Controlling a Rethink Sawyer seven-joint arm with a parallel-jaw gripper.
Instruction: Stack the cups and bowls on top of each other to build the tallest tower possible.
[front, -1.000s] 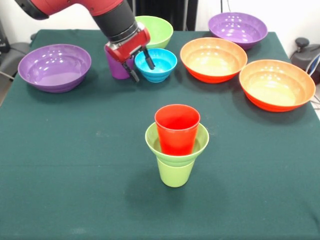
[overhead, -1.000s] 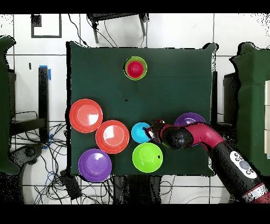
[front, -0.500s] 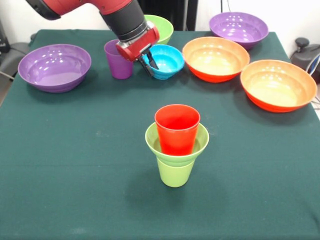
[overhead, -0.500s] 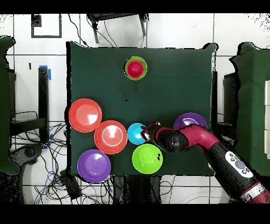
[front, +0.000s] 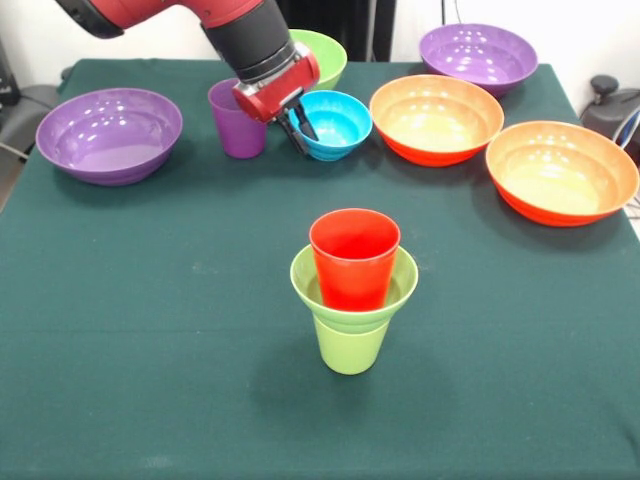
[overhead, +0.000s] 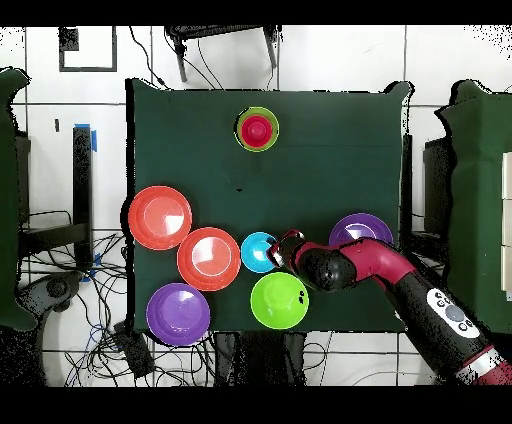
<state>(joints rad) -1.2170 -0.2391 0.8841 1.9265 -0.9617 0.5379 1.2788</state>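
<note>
Bright even light, glare spots in bowls (front: 109, 133), soft shadows, sharp focus

Just a dark green table (front: 150, 330) on a white tiled floor (overhead: 340, 55), messy black cables (overhead: 110, 330) along one side, maybe a chair (overhead: 220, 38) at the far edge.

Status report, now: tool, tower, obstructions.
Tool at the small blue bowl's rim, grip unclear. Tower stands at three pieces: red cup topmost. Purple cup close beside tool.
</note>
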